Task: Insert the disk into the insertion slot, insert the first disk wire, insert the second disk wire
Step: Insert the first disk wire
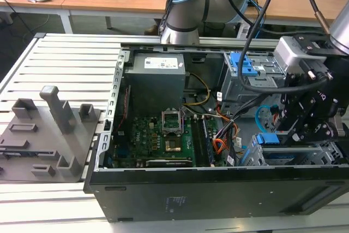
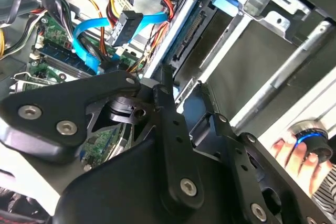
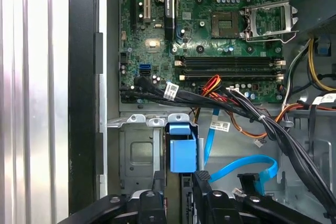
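Observation:
The disk [image 3: 182, 149], in its bright blue frame, stands on edge in the insertion slot [image 3: 135, 151], a low grey metal cage at the case's corner on the exterior view's right. My gripper [image 3: 181, 183] comes down from above, its black fingers [image 3: 157, 190] part open beside the blue frame. In the second wrist view the disk [image 2: 195, 31] lies along the slot's rails [image 2: 265, 20], its connector edge bare. The second disk wire [image 3: 239, 169], a light blue cable, loops loose beside the slot. The first disk wire [image 3: 214, 84], a red-orange bundle, hangs free over the board.
The open case [image 1: 163, 200] lies on a slatted table. A taller cage with blue latches [image 1: 248, 66] stands behind the slot, and black cable bundles [image 3: 247, 111] cross near it. Grey fixtures [image 1: 52, 129] sit at the exterior view's left. A person's hand [image 2: 294, 153] rests outside the case.

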### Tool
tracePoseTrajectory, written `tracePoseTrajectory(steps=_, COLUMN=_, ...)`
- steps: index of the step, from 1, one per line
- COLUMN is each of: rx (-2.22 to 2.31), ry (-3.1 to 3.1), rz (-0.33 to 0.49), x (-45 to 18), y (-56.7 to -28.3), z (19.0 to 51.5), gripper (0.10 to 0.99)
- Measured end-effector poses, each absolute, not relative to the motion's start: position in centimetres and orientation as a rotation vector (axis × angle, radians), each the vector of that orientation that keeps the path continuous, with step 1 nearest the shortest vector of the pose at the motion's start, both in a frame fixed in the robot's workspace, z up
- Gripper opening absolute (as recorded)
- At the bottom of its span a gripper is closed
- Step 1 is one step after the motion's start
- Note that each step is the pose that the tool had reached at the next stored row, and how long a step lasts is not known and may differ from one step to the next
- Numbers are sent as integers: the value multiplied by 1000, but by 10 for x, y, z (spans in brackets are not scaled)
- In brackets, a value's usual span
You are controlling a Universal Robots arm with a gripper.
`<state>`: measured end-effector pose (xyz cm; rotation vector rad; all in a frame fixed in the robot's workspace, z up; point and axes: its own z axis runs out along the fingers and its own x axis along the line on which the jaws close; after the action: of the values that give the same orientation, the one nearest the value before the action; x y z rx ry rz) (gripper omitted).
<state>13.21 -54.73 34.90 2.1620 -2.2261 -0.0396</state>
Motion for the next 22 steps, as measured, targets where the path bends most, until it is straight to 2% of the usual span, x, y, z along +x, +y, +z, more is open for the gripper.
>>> tracePoseTrajectory(steps=4, rx=2159, ry=-2223, rz=-33, x=132, y=-546, z=366, gripper=361)
tracePoseTrajectory(steps=13, rx=2159, ry=-2223, rz=-32, x=132, y=-546, z=367, gripper=361)
tracePoseTrajectory(steps=22, rx=2159, ry=-2223, rz=-33, x=132, y=-526, z=367, gripper=361)
